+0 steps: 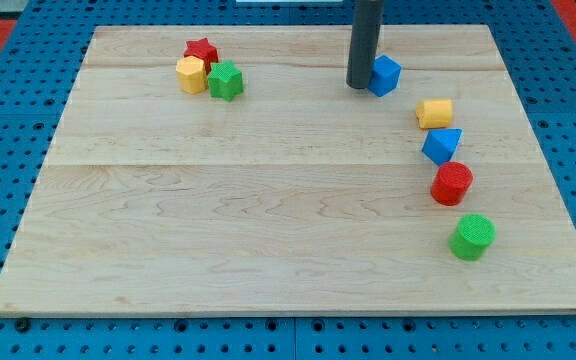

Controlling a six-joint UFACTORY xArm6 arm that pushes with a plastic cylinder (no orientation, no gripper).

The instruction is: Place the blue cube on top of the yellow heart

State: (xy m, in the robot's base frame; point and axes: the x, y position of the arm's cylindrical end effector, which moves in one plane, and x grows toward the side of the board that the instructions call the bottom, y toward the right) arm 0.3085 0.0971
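The task was not yet done at this moment: the blue cube (pixel 385 75) lay close to the yellow heart (pixel 434 113), which sat below and to the right of my tip (pixel 359 86), with a little open board between the two blocks, so a short push remained to be done. My tip, a bare rod that held nothing and had no jaws to open or close, stood on the wooden board (pixel 268 200) with the blue cube touching or just beside it on the right.
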